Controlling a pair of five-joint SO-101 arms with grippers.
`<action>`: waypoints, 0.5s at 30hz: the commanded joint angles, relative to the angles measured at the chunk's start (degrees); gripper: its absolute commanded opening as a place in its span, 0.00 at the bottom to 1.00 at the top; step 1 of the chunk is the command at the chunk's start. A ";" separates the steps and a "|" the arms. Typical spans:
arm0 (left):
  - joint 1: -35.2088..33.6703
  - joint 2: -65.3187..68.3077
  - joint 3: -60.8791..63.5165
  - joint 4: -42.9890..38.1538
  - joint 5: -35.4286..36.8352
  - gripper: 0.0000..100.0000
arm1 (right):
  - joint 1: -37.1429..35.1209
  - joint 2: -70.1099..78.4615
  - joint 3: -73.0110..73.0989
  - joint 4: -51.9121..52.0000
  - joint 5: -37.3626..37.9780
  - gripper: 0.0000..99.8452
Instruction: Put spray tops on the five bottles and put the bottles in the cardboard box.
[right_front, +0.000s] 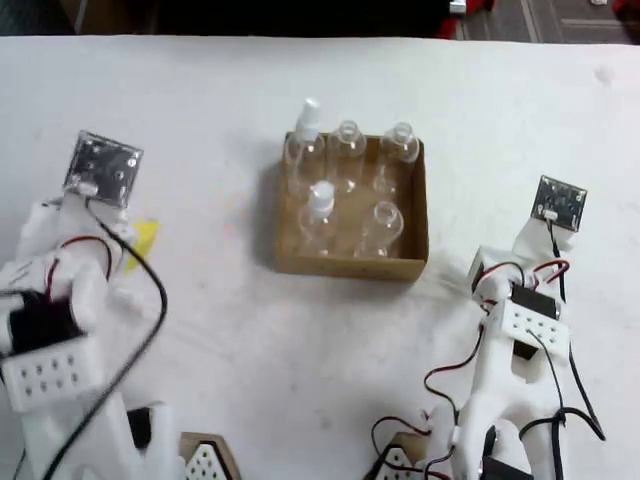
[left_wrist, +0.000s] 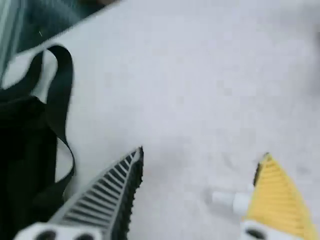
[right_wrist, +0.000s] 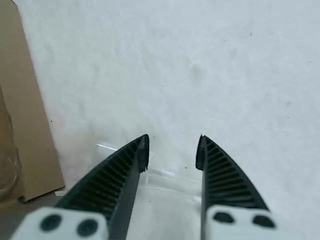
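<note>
**Two of five bottles capped, all five standing in the box**

The cardboard box sits pretty much dead centre on the worktop. All five bottles are upright inside it, three along the 12 o'clock side and two along the 6 o'clock side. Only two have spray tops on: the capped bottle in the 10 o'clock corner and the capped bottle at about 7 o'clock. The other three are bare-necked: the middle bottle, the 2 o'clock bottle and the 5 o'clock bottle.

There's also a loose spray top lying on the worktop, right up against the inner side of the yellow finger. That finger belongs to the left hand, which is spread wide and sits low over the worktop. It's at roughly 8 o'clock from the box, well apart from it.

The right hand is at about 4 o'clock from the box, near that corner. Its fingers have just a narrow gap between them. Something clear lies under them, but I can't tell what it is.
</note>
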 joint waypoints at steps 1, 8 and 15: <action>-2.33 9.54 -2.81 2.37 -18.55 0.32 | -0.40 0.13 -0.18 -1.19 0.70 0.14; -2.86 12.35 -2.90 12.04 -16.00 0.31 | -0.48 0.13 -0.09 -1.19 0.70 0.14; -3.21 12.26 -0.88 11.78 8.62 0.13 | -1.63 0.13 0.00 -1.19 0.70 0.14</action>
